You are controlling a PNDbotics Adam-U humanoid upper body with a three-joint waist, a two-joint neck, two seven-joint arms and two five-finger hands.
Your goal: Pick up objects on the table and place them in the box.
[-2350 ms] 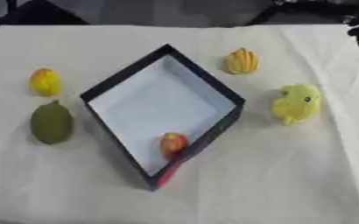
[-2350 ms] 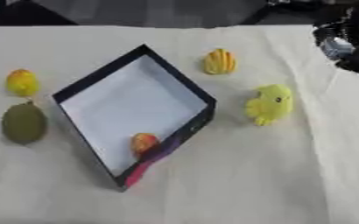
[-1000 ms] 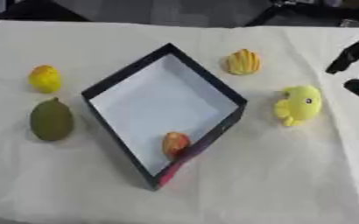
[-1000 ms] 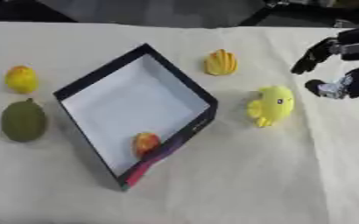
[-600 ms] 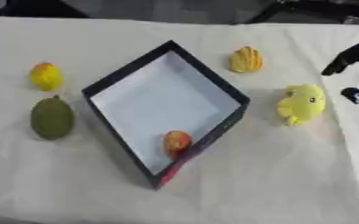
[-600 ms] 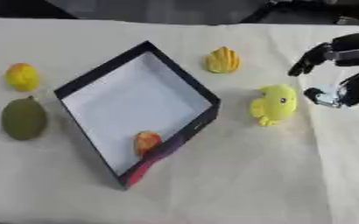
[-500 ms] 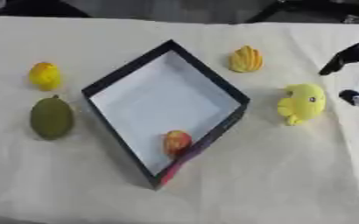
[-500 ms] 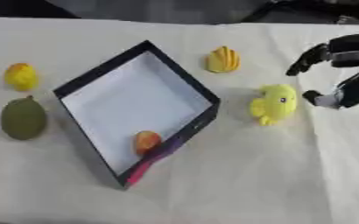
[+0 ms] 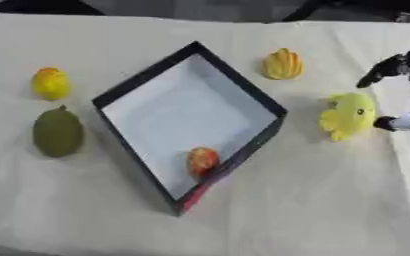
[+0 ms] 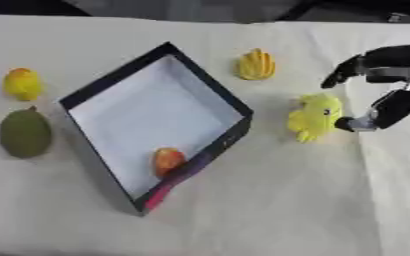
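My right hand hangs unclenched by the table's right edge, thumb tip close to the yellow toy that lies just right of the box, so I judge the next move is to close round the toy, then lift it.

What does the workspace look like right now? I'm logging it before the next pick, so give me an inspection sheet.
Surface: table under a cream cloth, creased.
Job's things: dark-walled, white-floored open box set diamond-wise; a small orange-red fruit inside near its lower wall. Outside: yellow soft toy to the right, yellow ridged fruit above right, small yellow-orange fruit and green oval fruit to the left.
Clutter: nothing seen.
Hands: right hand beside the yellow soft toy, open, one fingertip close to it; contact unclear. Left hand not in view.
Cables: nothing seen.
Surroundings: dark shapes beyond the far edge, not identifiable.
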